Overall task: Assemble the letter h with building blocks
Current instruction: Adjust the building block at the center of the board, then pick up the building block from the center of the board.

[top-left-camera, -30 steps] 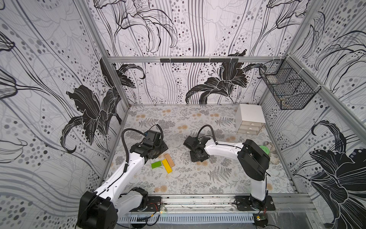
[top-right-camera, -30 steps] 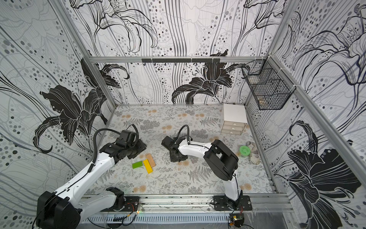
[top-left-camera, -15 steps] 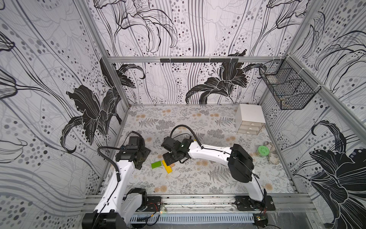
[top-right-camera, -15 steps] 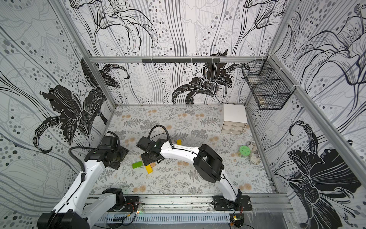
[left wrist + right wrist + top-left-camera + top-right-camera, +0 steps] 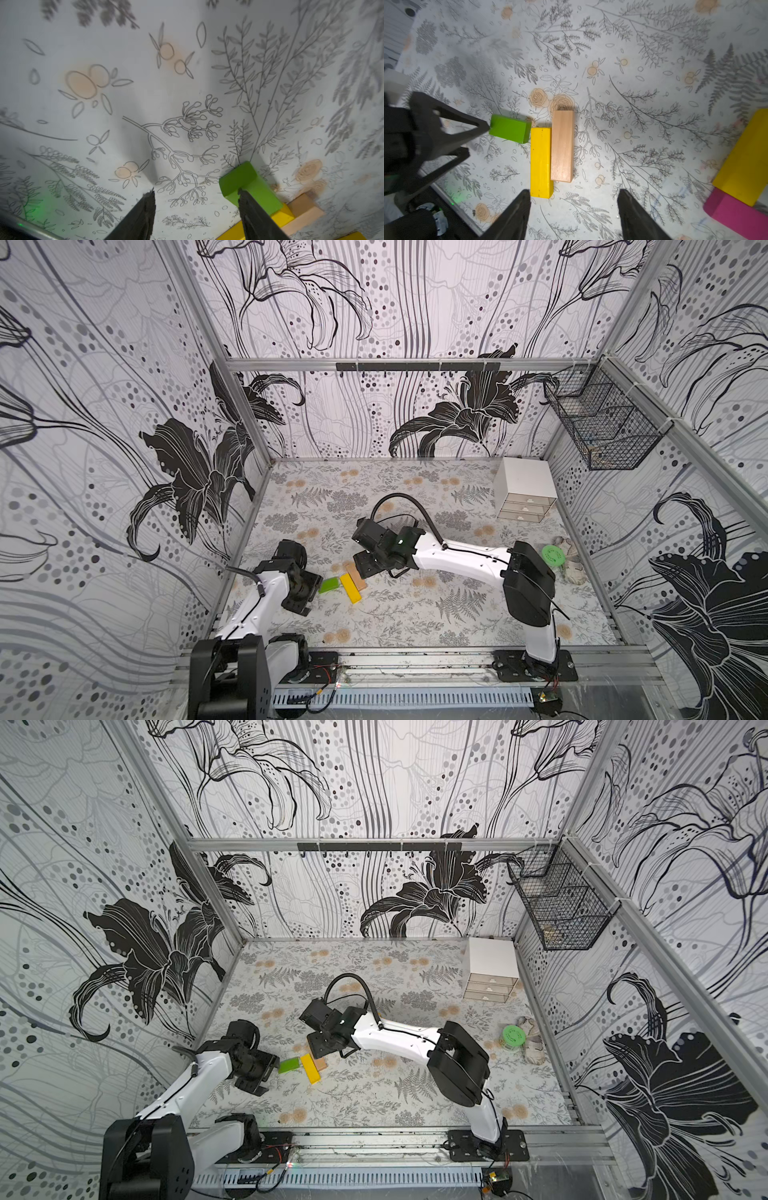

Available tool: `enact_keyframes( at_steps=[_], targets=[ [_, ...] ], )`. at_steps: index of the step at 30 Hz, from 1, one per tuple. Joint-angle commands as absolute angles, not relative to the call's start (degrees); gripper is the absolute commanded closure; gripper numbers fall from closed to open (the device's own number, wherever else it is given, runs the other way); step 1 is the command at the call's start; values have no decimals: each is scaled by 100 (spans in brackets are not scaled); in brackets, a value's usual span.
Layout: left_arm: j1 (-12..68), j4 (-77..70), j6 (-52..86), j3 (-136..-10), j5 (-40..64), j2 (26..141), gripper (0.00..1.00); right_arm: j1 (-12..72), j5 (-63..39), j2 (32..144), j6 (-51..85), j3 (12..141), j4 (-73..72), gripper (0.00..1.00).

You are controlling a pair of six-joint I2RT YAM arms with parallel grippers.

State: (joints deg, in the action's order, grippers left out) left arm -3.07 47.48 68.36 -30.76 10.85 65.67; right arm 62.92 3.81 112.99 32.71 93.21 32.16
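Right wrist view: left hand apart, empty, w/ one tip touching green block end-on; right hand apart, empty, farther off.

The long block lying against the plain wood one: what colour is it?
The block is yellow, seen most clearly in the right wrist view.

The floral tabletop bears green block, yellow block, wooden block, drawer chest.
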Motion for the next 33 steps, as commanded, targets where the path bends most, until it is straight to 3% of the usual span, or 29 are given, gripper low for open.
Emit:
enact_keyframes(
  at_steps=[1, 11, 16, 18, 23, 33],
  targets=[
    [-81, 4116, 7196, -2952, 1074, 6819, 44, 6373, 230, 11318, 3395, 9358, 3162, 33],
    [-74, 3208, 7434, -2933, 1239, 7428, 62, 6445, -337, 11786, 3074, 9789, 3223, 33],
    [-91, 3110, 7138, -3510, 1196, 7689, 64, 6502, -523, 12509, 2561, 10570, 3555, 34],
    [-120, 3690, 6876, -3984, 765, 7574, 60, 6504, -376, 12764, 2329, 10869, 3688, 33],
    [-259, 4994, 6814, -4553, -594, 6913, 24, 6488, 19, 13229, 1831, 11504, 3825, 27],
    [-459, 5208, 6906, -4093, -402, 6206, 25, 6420, -88, 14647, 1313, 13394, 4676, 26]
  ],
)
